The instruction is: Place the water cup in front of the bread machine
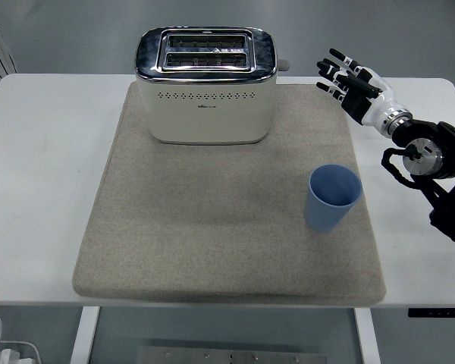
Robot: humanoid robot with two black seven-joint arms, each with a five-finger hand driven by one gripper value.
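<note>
Right arm (428, 155) enters from the right edge — forearm raised, wrist angled up-left. Right hand (353, 80) empty, fingers (335, 54) spread and extended — nothing grasped.

From my station the head view comes through bright and evenly lit, the light soft and seemingly from overhead. The toaster (205, 83) is my reference: its chrome top shows pale glare along the rim, and only a thin, faint shadow sits on the mat (212, 250) at its base. Below and right of the toaster, the blue cup (333, 198) throws hardly any shadow. The white table (45, 174) left of the toaster is near washed out but keeps its edges. Focus is fairly sharp around the toaster; I see slight softness and grain toward the bottom corners. Straight edges bow a little at the frame's sides.
</note>
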